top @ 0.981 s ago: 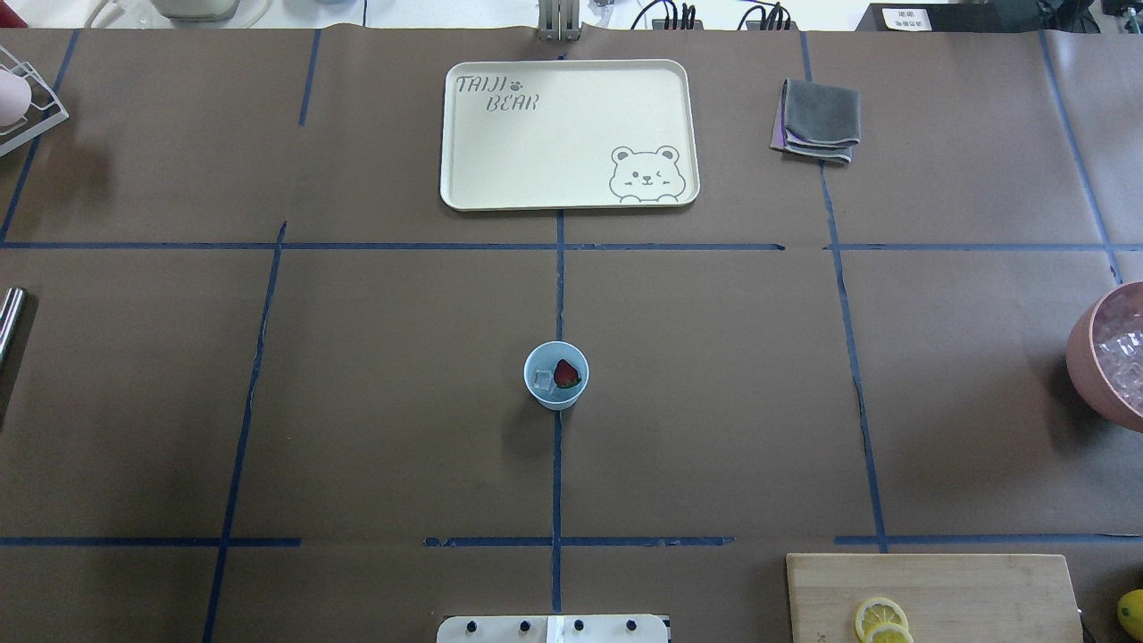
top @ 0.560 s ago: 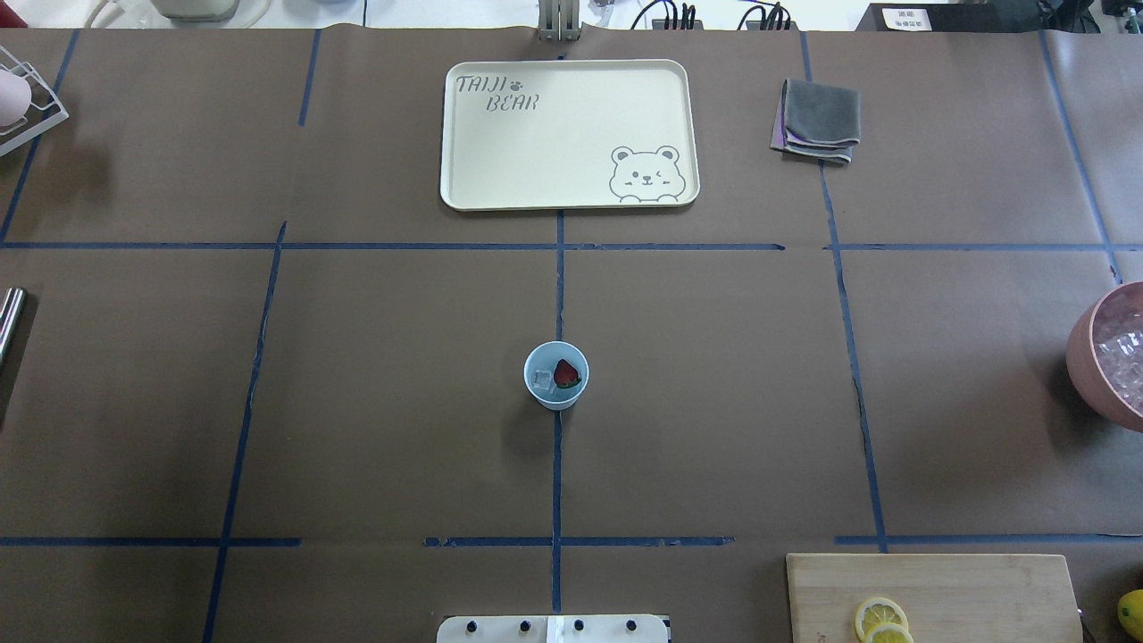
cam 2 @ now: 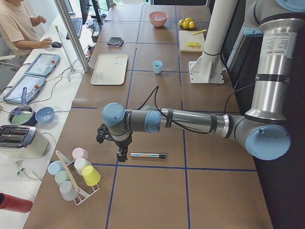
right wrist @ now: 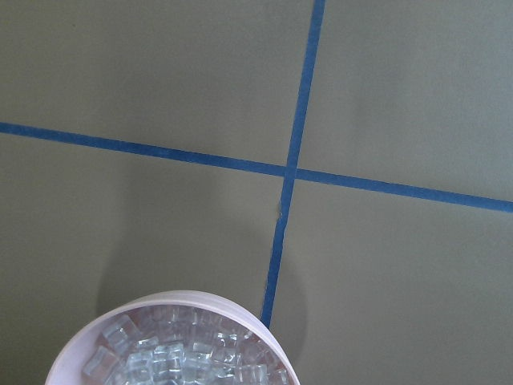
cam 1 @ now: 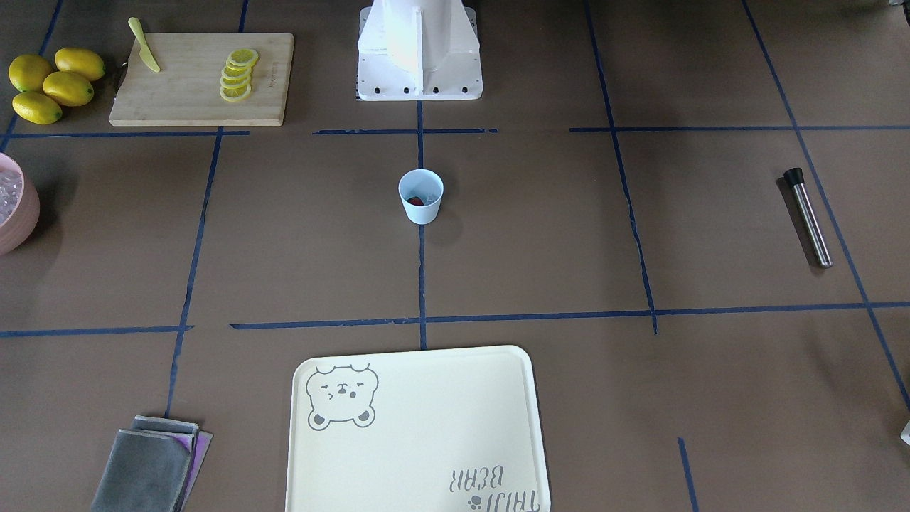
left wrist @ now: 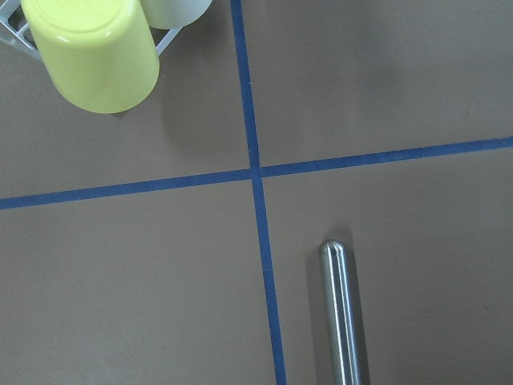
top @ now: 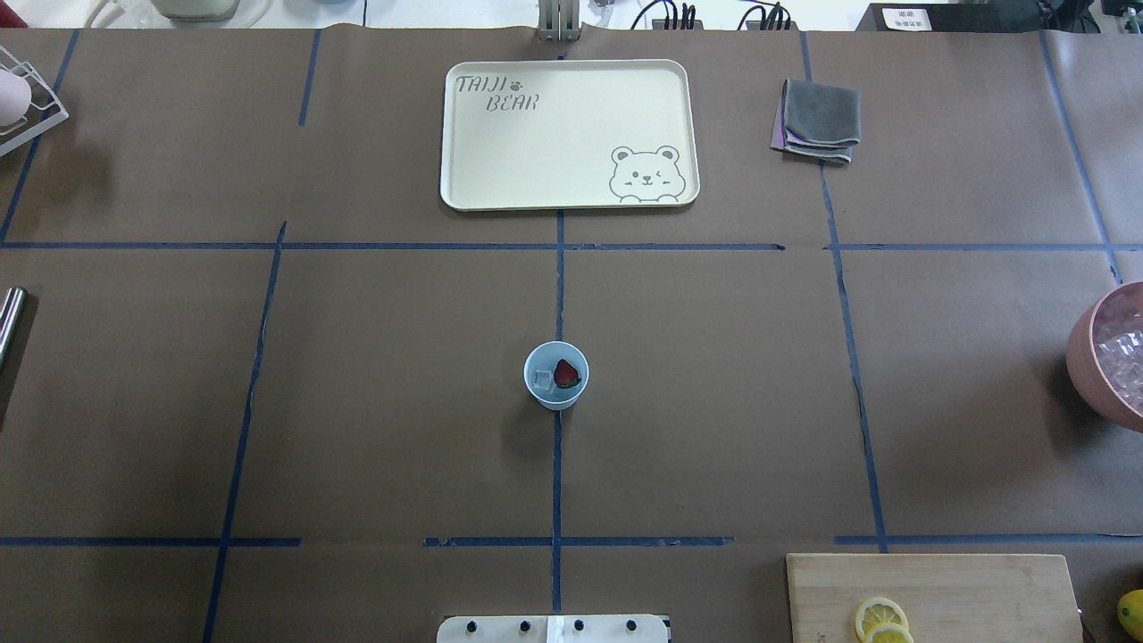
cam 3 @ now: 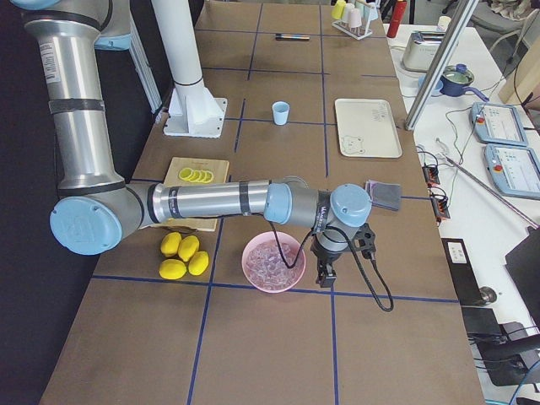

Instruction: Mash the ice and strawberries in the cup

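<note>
The pale-blue cup [top: 555, 376] stands upright at the table's middle; it also shows in the front view [cam 1: 420, 197]. Inside it lie a dark-red strawberry [top: 566, 373] and a clear chunk of ice [top: 542, 380]. My left gripper [cam 2: 121, 155] hangs at the table's far left end, just beside the tip of a steel rod [cam 2: 147, 155], which also shows in the left wrist view [left wrist: 342, 313]. My right gripper [cam 3: 323, 277] hangs at the far right end, beside the pink bowl [cam 3: 272, 261]. I cannot tell whether either gripper is open or shut.
The pink bowl [top: 1112, 353] holds several ice cubes [right wrist: 176, 353]. A cream tray [top: 568, 134] lies at the back, with a folded grey cloth [top: 816, 121] to its right. A cutting board [cam 1: 185, 85] holds lemon slices and a knife, with lemons [cam 1: 50, 82] beside it. A cup rack [cam 2: 74, 174] stands at the left end.
</note>
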Tool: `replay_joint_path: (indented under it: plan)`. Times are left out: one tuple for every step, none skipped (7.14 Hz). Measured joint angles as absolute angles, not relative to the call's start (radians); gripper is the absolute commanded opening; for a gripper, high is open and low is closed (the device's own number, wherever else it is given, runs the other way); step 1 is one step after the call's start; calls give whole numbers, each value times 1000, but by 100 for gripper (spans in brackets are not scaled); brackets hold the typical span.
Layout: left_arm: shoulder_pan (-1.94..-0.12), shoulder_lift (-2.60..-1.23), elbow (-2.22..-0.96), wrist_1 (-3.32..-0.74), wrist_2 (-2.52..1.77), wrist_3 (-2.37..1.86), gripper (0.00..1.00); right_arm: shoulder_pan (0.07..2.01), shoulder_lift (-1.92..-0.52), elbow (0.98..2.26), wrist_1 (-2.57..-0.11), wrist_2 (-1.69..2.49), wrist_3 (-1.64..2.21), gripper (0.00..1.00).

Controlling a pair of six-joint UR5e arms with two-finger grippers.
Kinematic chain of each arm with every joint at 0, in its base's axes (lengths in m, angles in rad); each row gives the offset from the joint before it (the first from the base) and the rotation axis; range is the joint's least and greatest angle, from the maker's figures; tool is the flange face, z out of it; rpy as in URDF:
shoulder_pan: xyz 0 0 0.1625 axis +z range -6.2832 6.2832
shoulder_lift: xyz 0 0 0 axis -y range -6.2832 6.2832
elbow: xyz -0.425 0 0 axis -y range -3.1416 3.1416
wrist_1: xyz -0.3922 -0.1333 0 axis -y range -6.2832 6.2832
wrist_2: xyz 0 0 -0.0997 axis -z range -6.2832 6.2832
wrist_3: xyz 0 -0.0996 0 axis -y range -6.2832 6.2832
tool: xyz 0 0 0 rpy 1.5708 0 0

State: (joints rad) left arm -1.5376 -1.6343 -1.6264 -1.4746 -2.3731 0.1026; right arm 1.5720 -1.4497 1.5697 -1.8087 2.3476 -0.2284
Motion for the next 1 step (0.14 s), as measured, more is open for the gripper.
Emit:
replay_joint_path:
  plan:
    - [-1537, -1635, -1633, -1475, -2373, 103, 100, 1569, -1450, 1569, -1809, 2348, -225, 100]
